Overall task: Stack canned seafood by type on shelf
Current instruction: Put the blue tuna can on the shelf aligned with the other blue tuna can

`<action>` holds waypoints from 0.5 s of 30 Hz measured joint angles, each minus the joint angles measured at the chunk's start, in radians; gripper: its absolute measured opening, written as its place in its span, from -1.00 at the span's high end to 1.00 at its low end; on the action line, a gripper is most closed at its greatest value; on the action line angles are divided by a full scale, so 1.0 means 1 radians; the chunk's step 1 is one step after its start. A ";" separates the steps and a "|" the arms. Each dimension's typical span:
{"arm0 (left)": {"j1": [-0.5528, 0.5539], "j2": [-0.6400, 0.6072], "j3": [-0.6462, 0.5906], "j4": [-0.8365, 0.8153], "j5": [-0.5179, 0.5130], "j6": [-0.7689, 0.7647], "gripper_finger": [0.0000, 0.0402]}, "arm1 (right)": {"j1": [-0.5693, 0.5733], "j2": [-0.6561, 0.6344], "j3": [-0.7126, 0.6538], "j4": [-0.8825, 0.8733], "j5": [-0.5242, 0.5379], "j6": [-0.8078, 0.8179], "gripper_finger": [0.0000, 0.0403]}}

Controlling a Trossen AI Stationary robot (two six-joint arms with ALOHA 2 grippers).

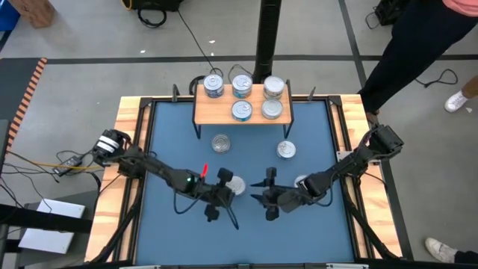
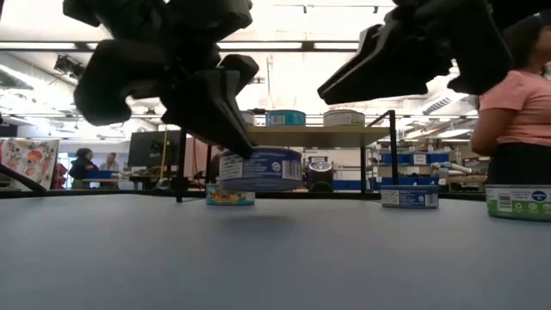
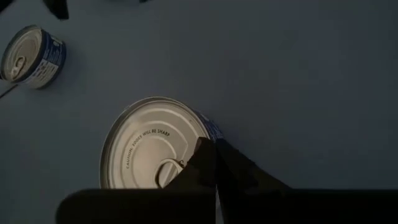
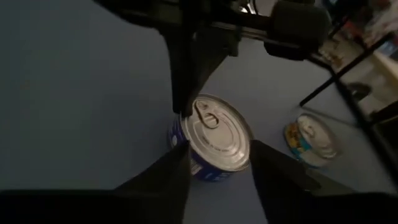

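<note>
My left gripper [image 1: 226, 187] is shut on a silver-topped tin with a blue side label [image 1: 237, 185], near the middle of the blue mat. The low view shows this tin [image 2: 260, 169] above the mat. My right gripper [image 1: 263, 191] is open just to the tin's right. In the right wrist view its fingers [image 4: 163, 177] stand on either side of the tin [image 4: 214, 137] without touching it. The light-wood shelf [image 1: 243, 112] on black legs stands at the far side with several tins on it. My left gripper holds the tin at its rim [image 3: 202, 134], close to the pull tab [image 3: 168, 169]. One finger lies over the lid and the other outside the blue side wall. The fingers [image 4: 183, 87] slant down from above and from the table's left. The tin is lifted clear of the mat, roughly level.
Three more tins lie on the mat: one below the shelf [image 1: 220, 142], one to its right [image 1: 286, 150], one under my right arm [image 1: 301, 181]. The mat has wooden edges [image 1: 133, 127]. A person [image 1: 418, 45] stands beyond the table's far right corner.
</note>
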 joint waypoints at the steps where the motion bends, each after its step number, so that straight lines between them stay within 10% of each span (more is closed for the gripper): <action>1: 0.005 -0.002 0.002 -0.002 0.006 -0.006 1.00 | 0.006 0.000 0.000 -0.003 0.015 -0.019 0.10; 15: 0.047 -0.007 0.060 0.009 0.071 -0.054 1.00 | 0.062 0.187 0.067 -0.033 0.296 -0.366 -0.26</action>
